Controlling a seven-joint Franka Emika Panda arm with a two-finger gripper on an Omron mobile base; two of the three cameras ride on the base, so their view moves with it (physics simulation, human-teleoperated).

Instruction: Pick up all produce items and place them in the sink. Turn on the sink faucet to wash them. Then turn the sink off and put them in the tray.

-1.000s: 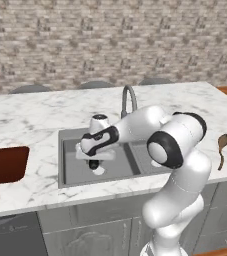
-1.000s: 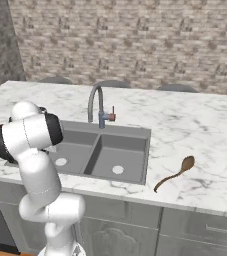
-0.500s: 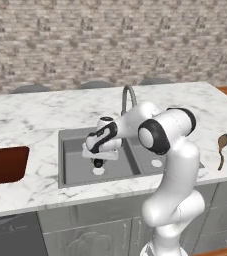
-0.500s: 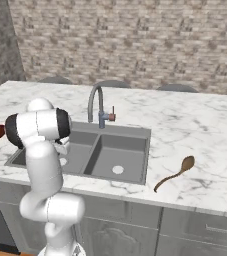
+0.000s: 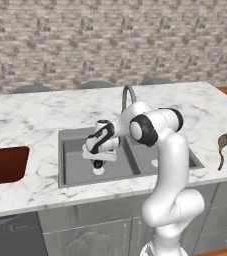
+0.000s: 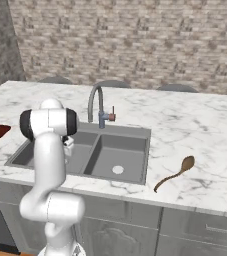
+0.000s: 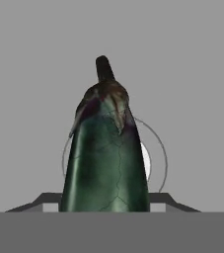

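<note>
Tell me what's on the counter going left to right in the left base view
tray → pincer low in the left basin of the sink, holding the dark green oblong produce item → sink faucet → brown wooden spoon.

Even, flat rendered light, soft faint shadows, no glare; slightly coarse, blocky textures throughout.
</note>
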